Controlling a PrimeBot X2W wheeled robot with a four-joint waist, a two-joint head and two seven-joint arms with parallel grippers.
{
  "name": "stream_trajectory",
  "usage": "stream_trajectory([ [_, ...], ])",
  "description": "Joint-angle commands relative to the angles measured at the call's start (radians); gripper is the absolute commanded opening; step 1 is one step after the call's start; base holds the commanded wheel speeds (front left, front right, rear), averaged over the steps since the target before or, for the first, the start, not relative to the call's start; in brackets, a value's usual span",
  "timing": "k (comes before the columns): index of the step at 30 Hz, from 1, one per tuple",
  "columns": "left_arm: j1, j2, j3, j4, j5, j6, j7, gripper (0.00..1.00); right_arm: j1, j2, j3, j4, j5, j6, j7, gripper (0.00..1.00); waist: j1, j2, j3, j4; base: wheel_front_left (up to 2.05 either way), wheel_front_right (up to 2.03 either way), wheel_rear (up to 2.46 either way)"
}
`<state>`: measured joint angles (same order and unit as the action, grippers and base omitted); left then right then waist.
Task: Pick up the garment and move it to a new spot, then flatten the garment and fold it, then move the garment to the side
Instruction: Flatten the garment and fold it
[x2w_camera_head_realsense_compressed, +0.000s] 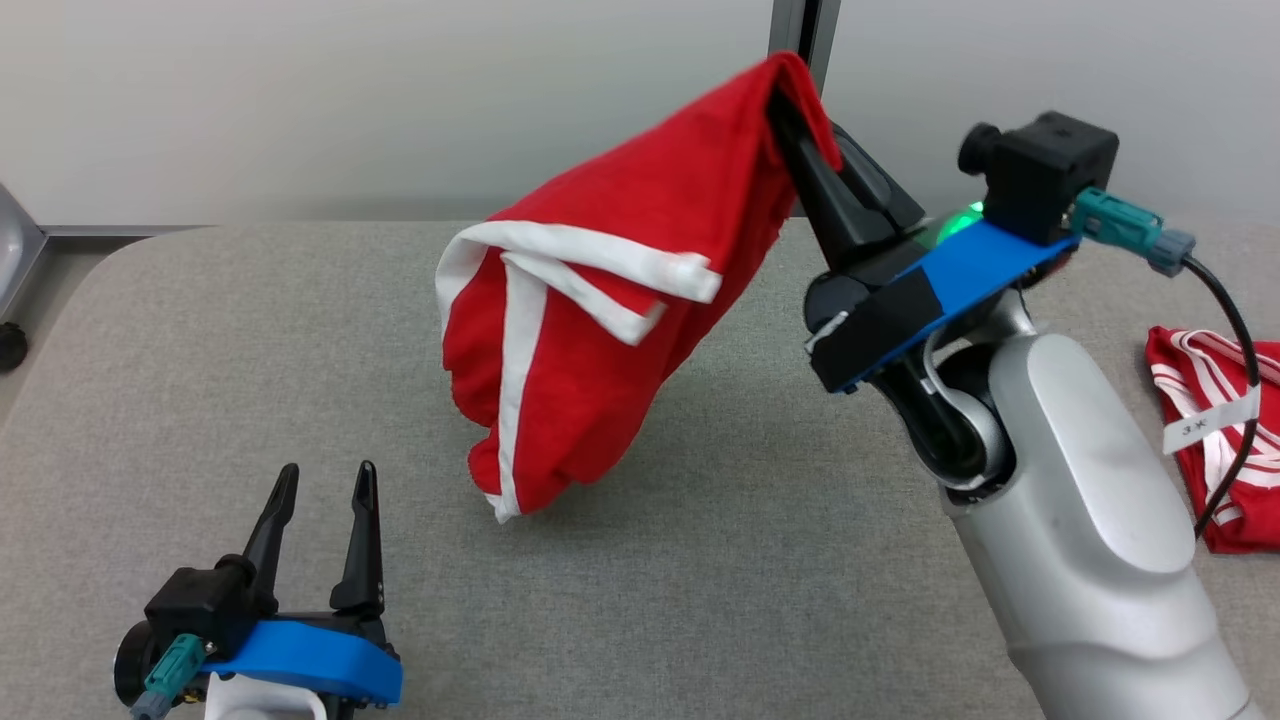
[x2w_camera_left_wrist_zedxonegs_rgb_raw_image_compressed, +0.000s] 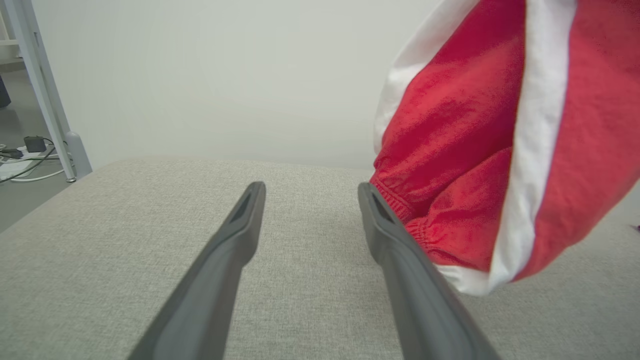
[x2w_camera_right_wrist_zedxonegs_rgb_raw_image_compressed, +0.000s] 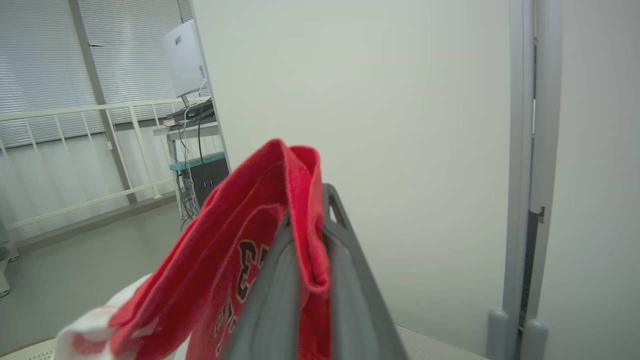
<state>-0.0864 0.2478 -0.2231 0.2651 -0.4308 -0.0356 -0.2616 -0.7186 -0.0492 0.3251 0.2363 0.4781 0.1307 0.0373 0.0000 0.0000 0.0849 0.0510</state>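
The left gripper (x2w_camera_head_realsense_compressed: 328, 468) sits low at the near left corner of the table (x2w_camera_head_realsense_compressed: 200, 350), its fingers spread apart with nothing between them. In the left wrist view those fingers (x2w_camera_left_wrist_zedxonegs_rgb_raw_image_compressed: 235, 240) point across bare grey cloth, and the garment (x2w_camera_left_wrist_zedxonegs_rgb_raw_image_compressed: 450, 150) hangs just off to their right, its elastic hem level with the tip of the right-hand finger.

At the middle of the head view the garment (x2w_camera_head_realsense_compressed: 620, 330), red with white stripes, hangs bunched in the air. Its long axis slopes from the pinched edge at upper right down to a low corner at lower left. That corner looks to be just off the table, though the angle leaves it unclear whether it brushes the surface.

Further right, the right gripper (x2w_camera_head_realsense_compressed: 790, 120) is raised high and clamped on the garment's top edge; the right wrist view shows its fingers (x2w_camera_right_wrist_zedxonegs_rgb_raw_image_compressed: 280, 295) closed on a red fold (x2w_camera_right_wrist_zedxonegs_rgb_raw_image_compressed: 225, 260) with dark lettering.

A second red piece (x2w_camera_head_realsense_compressed: 1250, 520) lies flat on the table at the far right.

The step looks like the carry to a new spot. The free lower end points toward the left gripper, which is the nearer hand to it, so a spreading grab would likely fall to that arm, reaching forward and to its right.
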Motion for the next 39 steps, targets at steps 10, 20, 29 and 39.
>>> stream_trajectory([
  [10, -0.052, -0.011, -0.022, -0.003, 0.018, -0.021, -0.005, 1.00, 0.078, -0.050, -0.260, 0.353, -0.076, 0.000, -0.033, 0.00, 0.0000, 0.0000, 0.082, 0.028, 0.00, 0.00, 0.00],
  [20, -0.068, -0.017, -0.021, 0.021, 0.028, -0.032, -0.005, 1.00, 0.052, -0.132, -0.402, 0.586, -0.186, 0.000, -0.143, 1.00, 0.0000, 0.0000, 0.087, 0.032, 0.00, 0.00, 0.00],
  [29, -0.037, -0.020, 0.002, 0.024, 0.030, -0.027, -0.005, 1.00, 0.161, -0.109, -0.234, 0.466, -0.241, 0.000, -0.049, 1.00, 0.0000, 0.0000, 0.021, -0.008, 0.00, 0.00, 0.00],
  [39, -0.066, -0.026, -0.007, 0.015, 0.036, -0.041, -0.005, 1.00, 0.259, -0.089, -0.085, 0.350, -0.259, 0.000, 0.086, 1.00, 0.0000, 0.0000, 0.067, 0.016, 0.00, 0.00, 0.00],
])
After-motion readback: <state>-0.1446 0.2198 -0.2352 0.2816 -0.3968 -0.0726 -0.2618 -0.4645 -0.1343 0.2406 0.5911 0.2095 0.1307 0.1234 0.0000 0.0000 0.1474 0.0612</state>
